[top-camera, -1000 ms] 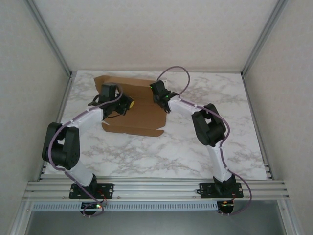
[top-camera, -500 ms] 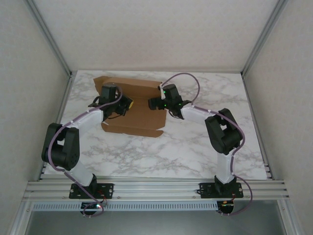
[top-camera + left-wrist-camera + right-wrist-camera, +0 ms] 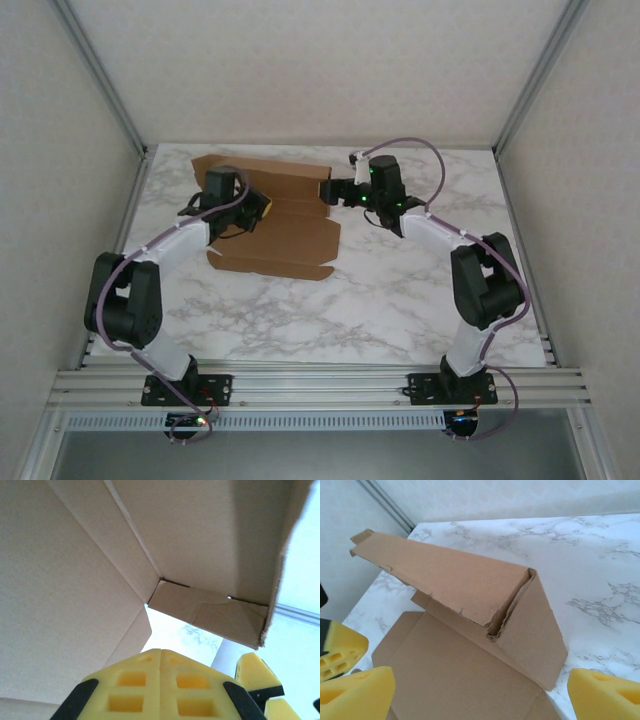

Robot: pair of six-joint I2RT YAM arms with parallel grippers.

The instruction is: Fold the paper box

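White marble table [image 3: 400,300] between pale walls [image 3: 300,70], bare along its near half, carries the paper box [image 3: 290,240] far-left, left gripper [image 3: 262,212] pinched together over it, right gripper [image 3: 335,190] spread beside its right edge.

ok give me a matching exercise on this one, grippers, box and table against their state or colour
Column one:
1. left gripper
2. right gripper
3. box
4. table

Column two:
a. white marble
b. open, by the box's far right corner
c. shut, over the box's left part
d. brown, one long flap raised

Pairs: 1-c, 2-b, 3-d, 4-a
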